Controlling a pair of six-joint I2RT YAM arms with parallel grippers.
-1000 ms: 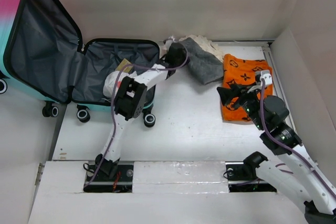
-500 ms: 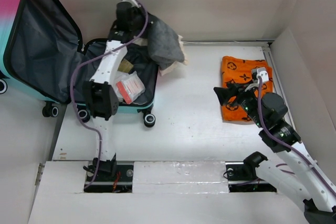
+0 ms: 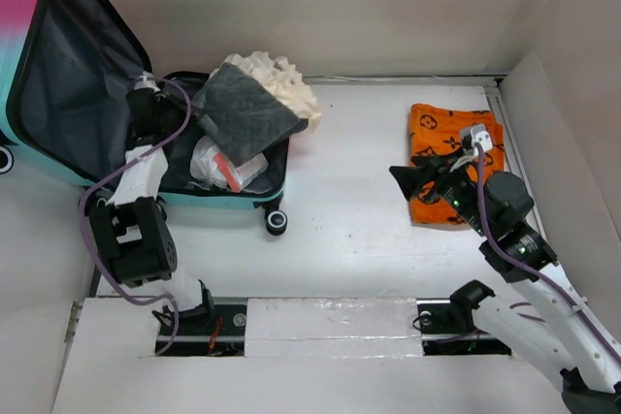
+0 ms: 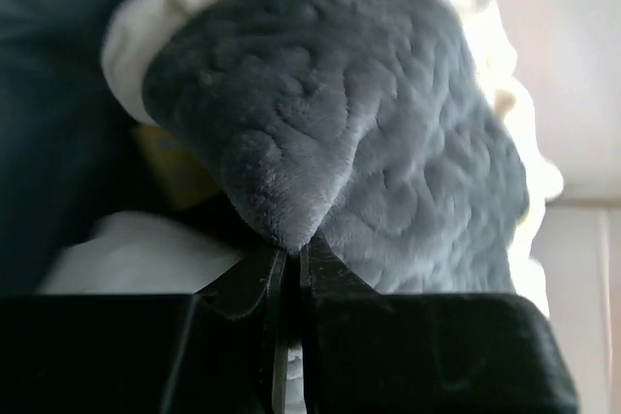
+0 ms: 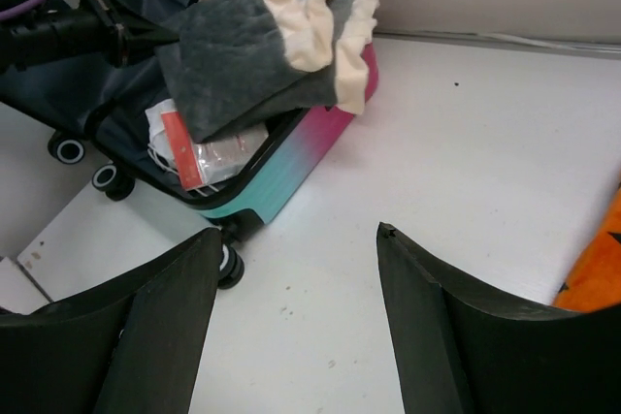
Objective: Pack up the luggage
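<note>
The luggage (image 3: 254, 188) lies open at the left, its pink-to-teal lid (image 3: 68, 75) propped up, dark grey lining showing. A grey blanket with cream backing (image 3: 247, 111) lies over the luggage's right rim, partly inside. My left gripper (image 3: 186, 109) is above the luggage, shut on the blanket's grey corner (image 4: 291, 225). A clear plastic packet with a red label (image 3: 225, 164) lies in the luggage under the blanket. My right gripper (image 3: 403, 181) is open and empty above the table, at the left edge of an orange patterned towel (image 3: 451, 147). The right wrist view shows the luggage (image 5: 291, 157) and blanket (image 5: 247, 60).
A white wall panel (image 3: 572, 123) stands at the right of the table. The luggage's black wheels (image 3: 277, 222) rest on the table's left part. The towel's edge shows at the right of the right wrist view (image 5: 597, 269).
My left arm carried the blanket from the table's back middle over to the luggage and drew it left; it now drapes over the luggage's right rim. My right gripper barely moved.
</note>
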